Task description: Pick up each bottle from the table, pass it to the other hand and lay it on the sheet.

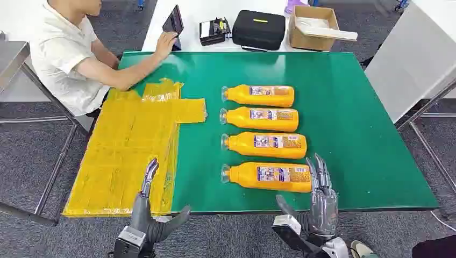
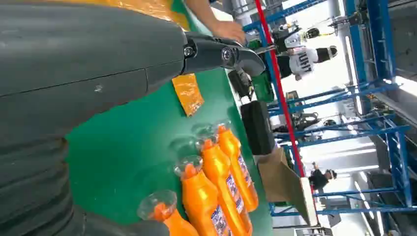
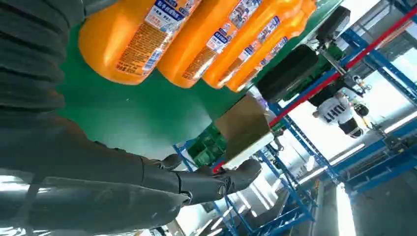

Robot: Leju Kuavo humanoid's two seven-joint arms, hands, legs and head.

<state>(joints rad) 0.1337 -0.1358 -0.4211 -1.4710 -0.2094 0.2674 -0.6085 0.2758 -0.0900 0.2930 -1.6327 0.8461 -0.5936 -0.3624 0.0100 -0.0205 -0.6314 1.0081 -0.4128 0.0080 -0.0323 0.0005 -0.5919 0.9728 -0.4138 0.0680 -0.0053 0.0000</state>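
Note:
Several orange bottles lie in a column on the green table (image 1: 344, 107), clear caps pointing left; the nearest bottle (image 1: 267, 176) (image 3: 133, 37) is by the front edge, with another bottle (image 1: 264, 144) behind it. A yellow sheet (image 1: 129, 145) covers the table's left part. My right hand (image 1: 321, 199) stands at the front edge with fingers stretched up, its fingertips (image 1: 317, 166) just at the nearest bottle's base, holding nothing. My left hand (image 1: 148, 209) is open over the sheet's near edge, also empty. In the left wrist view the bottles' caps (image 2: 186, 167) face the left hand.
A person (image 1: 70, 48) sits at the far left corner with a forearm on the table beside a tablet (image 1: 173, 22). Behind the green table stand a black case (image 1: 259, 28), a small black box (image 1: 213, 29) and a cardboard box (image 1: 314, 21). A grey panel (image 1: 408, 59) leans at the right.

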